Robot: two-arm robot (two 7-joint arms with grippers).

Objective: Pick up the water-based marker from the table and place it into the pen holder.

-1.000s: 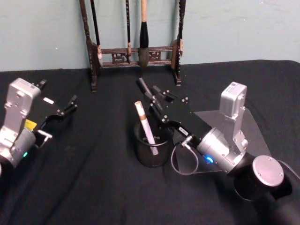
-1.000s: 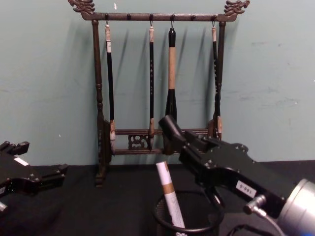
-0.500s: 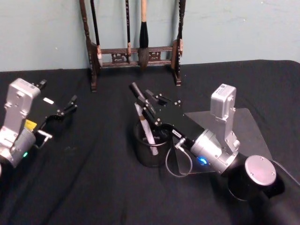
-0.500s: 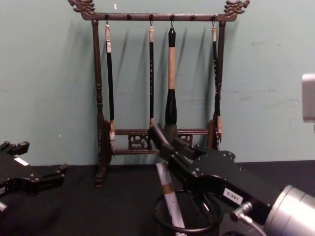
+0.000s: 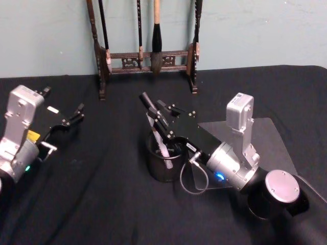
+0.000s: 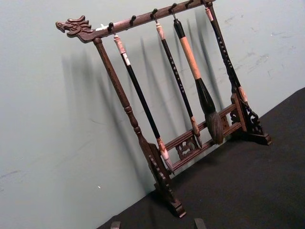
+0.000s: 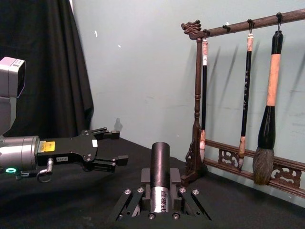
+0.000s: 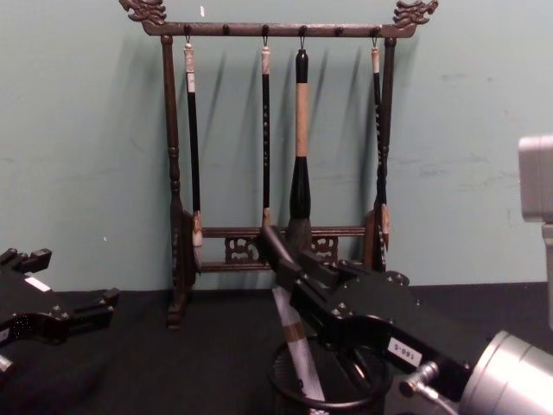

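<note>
While your right hand (image 5: 156, 115) hangs over the round black wire-mesh pen holder (image 5: 164, 163), near the middle of the black-draped surface (image 5: 102, 199), you can see the water-based marker (image 8: 298, 359) between its fingers, above the cup. Another pen's lower end is down in the mesh, and its white barrel with a tan band leans toward the back edge of the surface. From the chest view, the fingers (image 8: 275, 248) lie around the marker, right against it. From the right wrist view, a dark cylindrical end (image 7: 160, 167) sits between the hand's two black finger bases. The hand is clenched on the marker.

Your left hand (image 5: 76, 113) is well apart from the holder, low over the surface near its left edge, with its fingers (image 7: 107, 160) spread and nothing between them.

Along the back edge, against the pale green wall (image 8: 86, 156), stands a dark wooden brush rack (image 8: 173, 216) with carved ends. Four calligraphy brushes hang from its top bar, and the thickest of them (image 8: 300, 173) has a tan handle and a dark tuft. A grey flat mat (image 5: 271, 143) lies on the surface under your right arm, toward the right edge.
</note>
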